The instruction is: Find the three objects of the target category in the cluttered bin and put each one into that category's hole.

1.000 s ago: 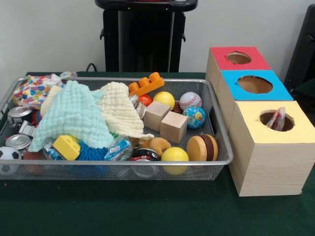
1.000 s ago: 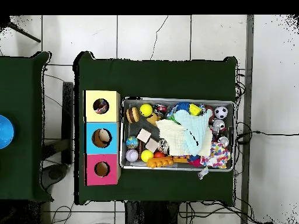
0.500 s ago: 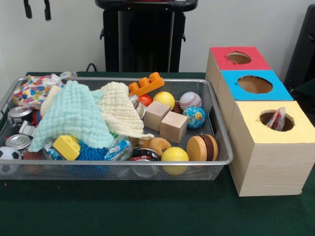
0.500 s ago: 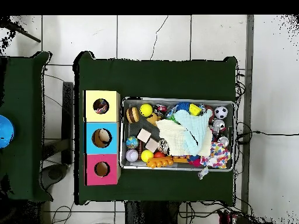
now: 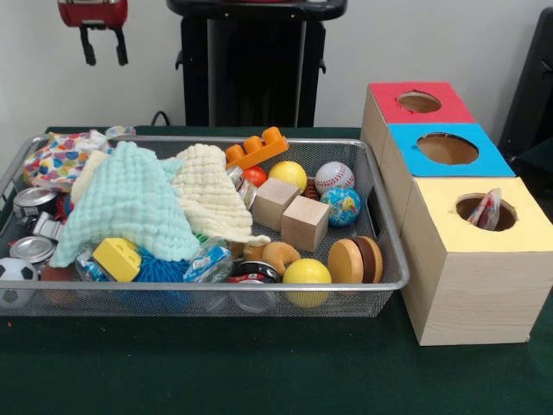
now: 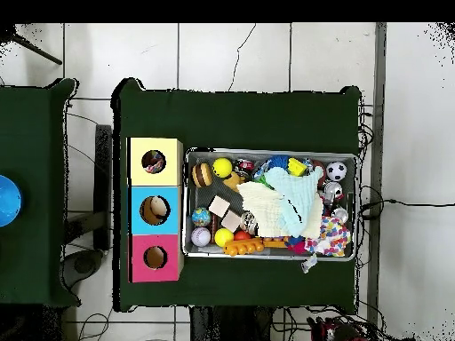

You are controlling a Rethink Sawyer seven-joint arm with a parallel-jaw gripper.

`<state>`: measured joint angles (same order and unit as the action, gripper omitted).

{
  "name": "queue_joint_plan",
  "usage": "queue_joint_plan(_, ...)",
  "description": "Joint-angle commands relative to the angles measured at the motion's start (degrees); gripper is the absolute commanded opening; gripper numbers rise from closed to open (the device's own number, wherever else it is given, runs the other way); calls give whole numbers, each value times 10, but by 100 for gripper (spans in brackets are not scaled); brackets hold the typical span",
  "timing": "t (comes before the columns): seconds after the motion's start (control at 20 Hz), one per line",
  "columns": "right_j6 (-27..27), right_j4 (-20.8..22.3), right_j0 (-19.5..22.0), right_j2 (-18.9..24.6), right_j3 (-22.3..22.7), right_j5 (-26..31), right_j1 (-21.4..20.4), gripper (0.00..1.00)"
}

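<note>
While the red-and-black gripper [image 5: 104, 47] hangs high with jaws spread and empty, a spotted white cloth [image 5: 60, 158] lies at the silver wire-mesh bin's [image 5: 380, 220] far corner. Risk judged: snagging mesh, or the adjacent mint-green cloth [image 5: 130, 207] being pinched. A clear plastic wrapper protrudes from the yellow-topped box's hole [image 5: 484, 212].

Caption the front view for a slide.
Gripper open beyond the bin's far side, near a spotted cloth; a plastic wrapper pokes from the yellow box's hole.

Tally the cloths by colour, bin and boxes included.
Spotted cloth in the bin: 1
Spotted cloth sticking out of the yellow-topped box's hole: 0
Mint-green cloth: 1
Cream cloth: 1
Total: 3 visible
</note>
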<state>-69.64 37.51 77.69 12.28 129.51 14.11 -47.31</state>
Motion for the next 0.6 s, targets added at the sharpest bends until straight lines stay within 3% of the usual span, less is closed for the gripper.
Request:
queue_joint_plan(0.05,-76,43,-14,-37,-64,-35,60,100)
queue_joint_plan(0.6,-80,63,-8,-75,-136,-60,132,100)
